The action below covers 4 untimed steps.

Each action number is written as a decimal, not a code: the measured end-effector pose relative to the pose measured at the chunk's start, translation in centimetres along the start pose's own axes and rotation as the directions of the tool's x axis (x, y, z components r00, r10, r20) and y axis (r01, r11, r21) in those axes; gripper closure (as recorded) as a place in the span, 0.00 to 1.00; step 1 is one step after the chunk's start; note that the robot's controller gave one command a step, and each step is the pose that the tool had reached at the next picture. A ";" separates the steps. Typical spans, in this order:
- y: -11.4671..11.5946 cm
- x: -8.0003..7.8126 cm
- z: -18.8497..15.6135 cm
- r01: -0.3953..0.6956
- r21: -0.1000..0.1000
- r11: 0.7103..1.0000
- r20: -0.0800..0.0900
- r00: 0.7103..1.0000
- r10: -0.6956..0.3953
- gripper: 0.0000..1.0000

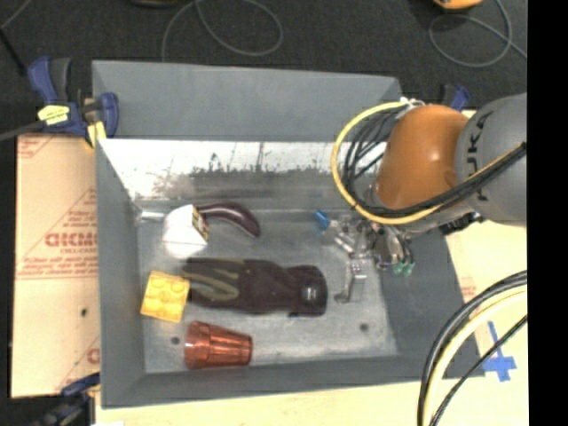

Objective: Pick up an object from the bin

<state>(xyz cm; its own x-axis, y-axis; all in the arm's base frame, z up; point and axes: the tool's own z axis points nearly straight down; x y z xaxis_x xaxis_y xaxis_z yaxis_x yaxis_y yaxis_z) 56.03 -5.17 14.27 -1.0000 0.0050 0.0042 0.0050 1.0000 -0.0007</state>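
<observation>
1. Four items in grey metal bin [266, 162]: dark fabric glove [257, 287], yellow plastic brick [165, 295], copper-coloured cup [217, 345], white dark-handled object [206, 224].
2. Gripper [352, 278] just beside glove's right end; claw state cannot be told.

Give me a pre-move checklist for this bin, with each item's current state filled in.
1. Gripper inside the bin, over its right part: ok.
2. Gripper directly above a thing: not ok, it appears to be over bare floor.
3. Nearest thing, the dark glove, lying flat beside the gripper: ok.
4. Yellow block at the glove's far end, away from the gripper: ok.
5. Copper cup on its side, apart from the glove: ok.
</observation>
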 end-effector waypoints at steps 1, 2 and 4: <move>0.0 -0.2 -0.5 0.001 0.001 1.000 0.008 1.000 -0.001 0.00; 4.9 0.8 5.8 0.031 0.001 1.000 0.009 0.999 -0.031 0.00; 8.8 2.8 4.5 -0.002 0.000 1.000 0.009 1.000 0.002 0.00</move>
<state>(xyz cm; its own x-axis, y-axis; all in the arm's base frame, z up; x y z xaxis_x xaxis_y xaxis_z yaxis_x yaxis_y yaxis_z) 53.23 3.62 9.77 -1.0000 0.0070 -0.0044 0.0071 1.0000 -0.0009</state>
